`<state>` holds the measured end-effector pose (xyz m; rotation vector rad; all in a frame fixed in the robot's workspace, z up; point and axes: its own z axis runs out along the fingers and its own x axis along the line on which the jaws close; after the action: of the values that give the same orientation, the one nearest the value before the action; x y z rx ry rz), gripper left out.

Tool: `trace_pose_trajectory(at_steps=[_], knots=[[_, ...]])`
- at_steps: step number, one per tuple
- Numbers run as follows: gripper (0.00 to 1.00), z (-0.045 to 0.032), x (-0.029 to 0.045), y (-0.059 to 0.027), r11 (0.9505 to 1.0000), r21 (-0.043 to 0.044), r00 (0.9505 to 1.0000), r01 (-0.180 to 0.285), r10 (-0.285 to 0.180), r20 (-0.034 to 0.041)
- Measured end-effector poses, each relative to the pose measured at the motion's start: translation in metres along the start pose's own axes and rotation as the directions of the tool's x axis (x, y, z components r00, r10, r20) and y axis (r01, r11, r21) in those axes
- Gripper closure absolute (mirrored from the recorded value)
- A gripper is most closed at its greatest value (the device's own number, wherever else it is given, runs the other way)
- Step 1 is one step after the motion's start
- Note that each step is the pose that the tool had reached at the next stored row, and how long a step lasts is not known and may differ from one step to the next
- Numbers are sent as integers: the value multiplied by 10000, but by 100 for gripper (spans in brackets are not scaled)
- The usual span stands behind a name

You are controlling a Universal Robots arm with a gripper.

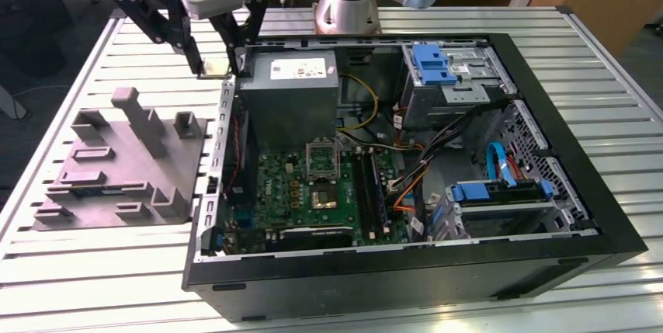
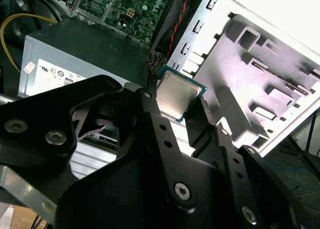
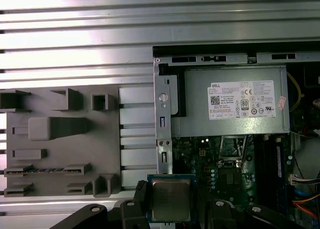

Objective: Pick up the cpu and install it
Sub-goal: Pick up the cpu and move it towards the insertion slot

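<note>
Gripper [image 1: 214, 67] closed narrow on the cpu [image 1: 216, 72]: we see the two black fingers [image 3: 140, 195] pinching the chip by opposite edges, which is clearest in both wrist views. The cpu [image 3: 171, 199] sits flat between them with its silvery metal top facing up toward the arm and its thin rim showing all round. In the second wrist view the chip [image 2: 178, 96] is clear of everything beneath it, so we judge it to be held in the air, not resting on anything.

Below the gripper is the edge of the open computer case [image 1: 580, 193], just where the case wall meets the slatted worktop [image 1: 93, 271]. To the exterior view's left of the gripper, and lower, lies the grey moulded tray [image 1: 124, 170], well apart from the chip. To the exterior view's right, just beside the gripper, stands the grey power supply [image 1: 295, 88].

What matters most is the socket [image 1: 322, 160]. It lies on the green motherboard [image 1: 300, 193] inside the case, past the power supply from the gripper, toward the exterior view's right and well below the held chip. In the first wrist view the socket [image 3: 233, 164] sits off to one side of the cpu, not under it. Being square, the chip has no long axis, and we cannot tell how its corners match the socket's.
</note>
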<state>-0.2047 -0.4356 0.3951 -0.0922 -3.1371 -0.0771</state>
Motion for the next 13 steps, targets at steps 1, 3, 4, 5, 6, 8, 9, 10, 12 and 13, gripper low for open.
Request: trace_pose_trajectory(at_steps=[1,3,4,5,6,8,9,10,12,13], knots=[[53,0,0,0,10000,0,10000,0,0,0],[53,0,0,0,10000,0,10000,0,0,0],[53,0,0,0,10000,0,10000,0,0,0],[53,0,-11,1,10000,0,10000,0,0,0],[53,0,-15,1,10000,0,10000,0,0,0],[53,0,-21,1,10000,0,10000,0,0,0],[53,0,-30,2,10000,-1,10000,0,0,0],[53,0,-30,2,10000,0,10000,0,0,0],[53,0,-30,2,10000,-1,10000,0,0,0],[53,0,-30,2,10000,0,10000,0,0,0]])
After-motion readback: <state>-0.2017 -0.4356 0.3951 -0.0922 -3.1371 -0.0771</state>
